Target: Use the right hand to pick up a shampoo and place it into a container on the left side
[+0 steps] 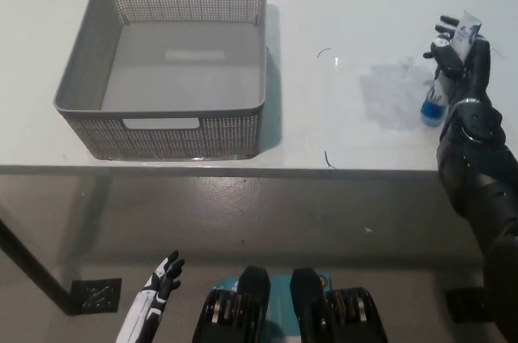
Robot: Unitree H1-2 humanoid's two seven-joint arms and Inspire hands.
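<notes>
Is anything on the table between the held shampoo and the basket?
Head view: no object lies there. Between the shampoo in the right hand and the basket is bare table.

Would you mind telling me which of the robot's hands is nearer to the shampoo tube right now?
The right hand: it is closed around the shampoo tube at the table's right edge. The left hand rests low at the lower left, below the table and far from it.
</notes>
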